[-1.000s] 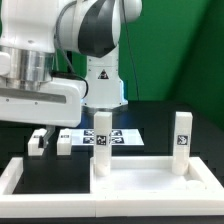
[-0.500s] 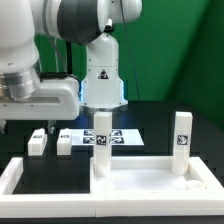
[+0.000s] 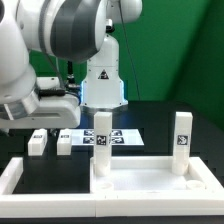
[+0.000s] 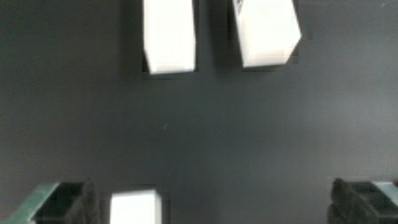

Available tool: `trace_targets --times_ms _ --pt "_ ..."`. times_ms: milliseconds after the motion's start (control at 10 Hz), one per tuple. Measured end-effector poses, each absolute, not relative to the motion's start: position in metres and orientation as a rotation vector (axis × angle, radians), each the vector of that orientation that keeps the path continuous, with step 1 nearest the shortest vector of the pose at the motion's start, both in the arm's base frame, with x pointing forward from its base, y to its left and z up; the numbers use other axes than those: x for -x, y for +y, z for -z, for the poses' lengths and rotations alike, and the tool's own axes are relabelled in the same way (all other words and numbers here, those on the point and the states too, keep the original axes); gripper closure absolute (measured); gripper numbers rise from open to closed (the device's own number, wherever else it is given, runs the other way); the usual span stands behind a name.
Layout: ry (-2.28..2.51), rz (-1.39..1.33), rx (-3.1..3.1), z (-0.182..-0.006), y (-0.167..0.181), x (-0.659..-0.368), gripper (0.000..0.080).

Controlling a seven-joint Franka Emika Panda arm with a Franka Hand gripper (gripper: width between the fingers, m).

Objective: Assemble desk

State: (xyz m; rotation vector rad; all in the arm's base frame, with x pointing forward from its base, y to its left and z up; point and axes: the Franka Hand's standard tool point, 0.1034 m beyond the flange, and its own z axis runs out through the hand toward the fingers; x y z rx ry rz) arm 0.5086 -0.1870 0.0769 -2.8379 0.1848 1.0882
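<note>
White plastic made up every part of the desk. Its tabletop panel (image 3: 150,182) lay along the bottom of the exterior view, from the centre to the exterior view's right. Two legs stood upright on it, the centre leg (image 3: 101,140) and the right-hand leg (image 3: 181,140). At the middle of the exterior view's left, the first loose leg (image 3: 38,143) and the second loose leg (image 3: 64,143) sat close together but apart on the black table (image 3: 160,118), beside the marker board (image 3: 118,136).

With two legs up and two loose, the job looked about half done, and the step in hand seemed to be fetching a third leg. The next move would call for centring the fingers over one loose leg, coming down so that it sat between them, and closing.

In the wrist view the gripper (image 4: 214,200) was spread wide, with one fingertip (image 4: 63,200) at each side, and held nothing. Only bare table lay between the fingers, apart from a small white piece (image 4: 134,207) just beside one fingertip, which I could not identify. Both loose legs lay well beyond the fingertips, untouched.
</note>
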Motion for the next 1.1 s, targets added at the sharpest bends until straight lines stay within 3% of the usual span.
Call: trace_targets --times_ms 600,900,1100 --pt "0.162 -1.121 2.825 -0.071 -0.172 -0.493 0.015" --pt "0.218 -1.152 2.751 -0.054 -0.165 -0.457 0.015" --pt "0.216 -1.162 2.749 -0.057 -0.159 -0.456 0.015"
